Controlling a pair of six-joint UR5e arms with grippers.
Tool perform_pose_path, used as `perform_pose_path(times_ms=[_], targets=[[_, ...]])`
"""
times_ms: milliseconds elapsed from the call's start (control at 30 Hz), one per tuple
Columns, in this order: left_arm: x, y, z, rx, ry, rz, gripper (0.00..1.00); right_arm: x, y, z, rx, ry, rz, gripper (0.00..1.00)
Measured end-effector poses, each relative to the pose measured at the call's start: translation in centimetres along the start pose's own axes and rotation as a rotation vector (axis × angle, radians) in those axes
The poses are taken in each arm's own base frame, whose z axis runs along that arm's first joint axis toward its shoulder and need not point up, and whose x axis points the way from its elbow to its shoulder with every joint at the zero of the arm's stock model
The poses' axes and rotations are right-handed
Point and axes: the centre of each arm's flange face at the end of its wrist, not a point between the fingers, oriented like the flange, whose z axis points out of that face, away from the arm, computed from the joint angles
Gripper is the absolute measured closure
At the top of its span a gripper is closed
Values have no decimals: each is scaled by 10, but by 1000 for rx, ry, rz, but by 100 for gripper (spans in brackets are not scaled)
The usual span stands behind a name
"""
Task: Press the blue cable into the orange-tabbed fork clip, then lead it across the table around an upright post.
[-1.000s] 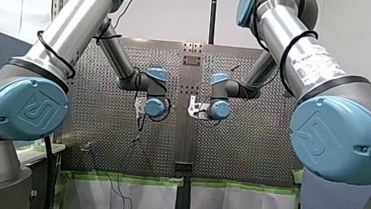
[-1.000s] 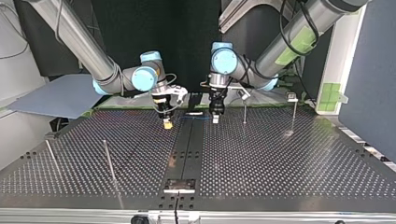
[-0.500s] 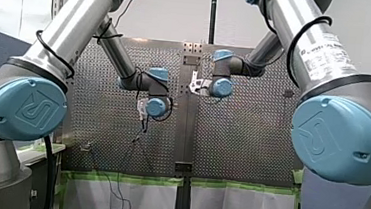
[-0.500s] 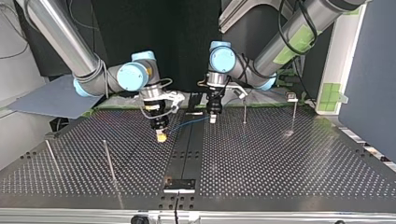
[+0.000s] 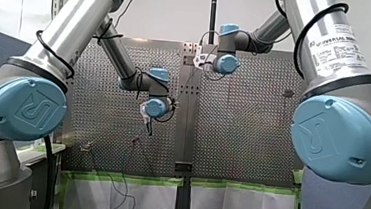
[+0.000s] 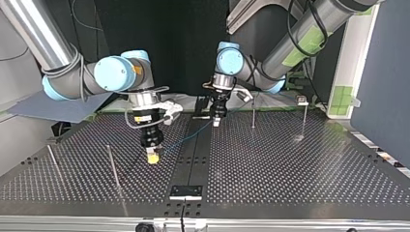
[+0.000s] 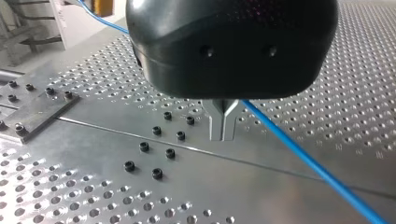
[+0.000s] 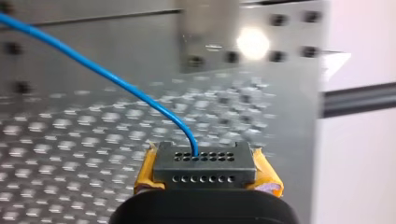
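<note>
In the right wrist view, yellow-padded fingers [image 8: 268, 179] are shut on a dark grey connector block [image 8: 204, 168], and the blue cable [image 8: 107, 79] leaves its face. In the top view my right gripper [image 6: 153, 157] hangs just above the table left of the centre strip. From it the blue cable [image 6: 186, 137] runs back to my left gripper [image 6: 216, 121]. In the left wrist view my left gripper [image 7: 223, 127] has its metal fingers shut, with the blue cable [image 7: 308, 161] passing through at their root and slanting on over the plate. No orange-tabbed clip can be made out.
Thin upright posts stand on the perforated table: one [image 6: 253, 116] beside my left gripper, one with a small fitting on top [image 6: 304, 112] further right, and two [image 6: 112, 166] [image 6: 53, 162] at the top view's left. A dark centre strip [image 6: 193, 154] ends in a bolted plate [image 6: 186, 192].
My right gripper has carried the connector towards the top view's near left. The blue cable between the grippers has grown longer. My left gripper has barely moved.
</note>
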Motion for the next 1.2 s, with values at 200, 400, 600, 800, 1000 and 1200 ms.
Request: perform_pose_path(times_ms=[200, 400, 600, 800, 1000, 1200], targets=[[1, -1, -1, -3, 7, -37, 100, 45, 5, -7, -16, 52, 3, 100], [-5, -5, 4, -8, -4, -47, 100, 85, 14, -17, -54, 97, 5, 100], [-23, -21, 16, 0, -17, -58, 100, 97, 27, -20, -93, 102, 2, 100], [-64, -50, 29, 41, -81, -115, 100, 96, 40, -18, -117, 98, -3, 100], [-99, -74, 33, 81, -114, -153, 100, 96, 52, -16, -136, 98, -7, 100], [-117, -93, 36, 118, -116, -175, 100, 96, 63, -14, -151, 99, -10, 100]])
